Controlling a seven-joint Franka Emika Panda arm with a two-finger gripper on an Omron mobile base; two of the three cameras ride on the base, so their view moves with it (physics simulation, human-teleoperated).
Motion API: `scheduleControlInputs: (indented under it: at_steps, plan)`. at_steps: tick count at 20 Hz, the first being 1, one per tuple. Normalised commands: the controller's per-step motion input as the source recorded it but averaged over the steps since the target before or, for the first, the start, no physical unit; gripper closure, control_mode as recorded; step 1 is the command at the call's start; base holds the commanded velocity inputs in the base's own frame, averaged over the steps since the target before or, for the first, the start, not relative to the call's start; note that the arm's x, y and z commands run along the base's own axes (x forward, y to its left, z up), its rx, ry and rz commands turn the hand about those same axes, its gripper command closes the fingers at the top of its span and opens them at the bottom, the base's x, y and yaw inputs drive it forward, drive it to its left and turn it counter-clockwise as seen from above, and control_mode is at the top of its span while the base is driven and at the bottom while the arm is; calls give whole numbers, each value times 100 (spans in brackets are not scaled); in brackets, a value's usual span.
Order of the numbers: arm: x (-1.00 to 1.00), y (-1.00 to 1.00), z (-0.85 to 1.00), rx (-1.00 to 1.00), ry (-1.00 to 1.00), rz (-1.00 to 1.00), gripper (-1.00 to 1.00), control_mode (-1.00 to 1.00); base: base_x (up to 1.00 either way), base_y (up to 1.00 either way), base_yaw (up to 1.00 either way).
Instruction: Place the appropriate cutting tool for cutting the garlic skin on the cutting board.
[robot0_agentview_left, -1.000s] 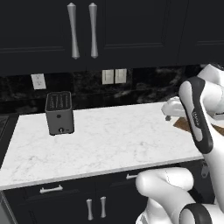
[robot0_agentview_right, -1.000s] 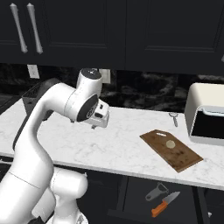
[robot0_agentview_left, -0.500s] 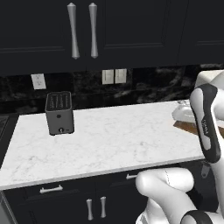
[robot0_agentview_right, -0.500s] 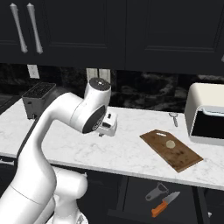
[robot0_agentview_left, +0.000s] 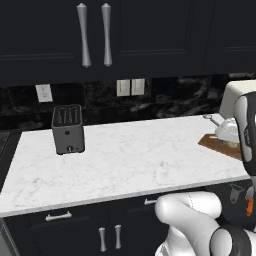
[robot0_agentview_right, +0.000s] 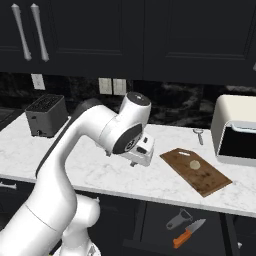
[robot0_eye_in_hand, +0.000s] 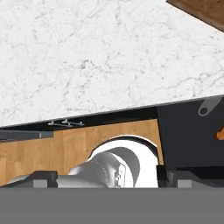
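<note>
We count one board (robot0_agentview_right: 196, 171) with one garlic (robot0_agentview_right: 195, 164) lying on it, one toaster (robot0_agentview_right: 46, 115) far left of the board, and one knife (robot0_agentview_right: 189, 233) below the board's near edge. Our gripper (robot0_agentview_right: 140, 154) hangs spread and empty left of the board, over bare counter (robot0_agentview_right: 95, 170).
</note>
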Motion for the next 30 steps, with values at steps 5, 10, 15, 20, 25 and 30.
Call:
scheduleControlInputs:
  at_steps: [5,10,15,20,25,30]
  plan:
    - [-67,-14,-1,-1,16,-3,-100,-100,0,0,0]
    - [-56,0,0,-7,24,0,-100,-100,0,0,0]
    - [-76,-31,-32,-4,12,0,-100,-100,0,0,0]
    - [-43,-58,-14,1,-1,3,-100,-100,0,0,0]
    - [-1,-72,-9,1,13,1,-100,-100,0,0,0]
    - [0,-39,-29,0,20,0,-100,-100,0,0,0]
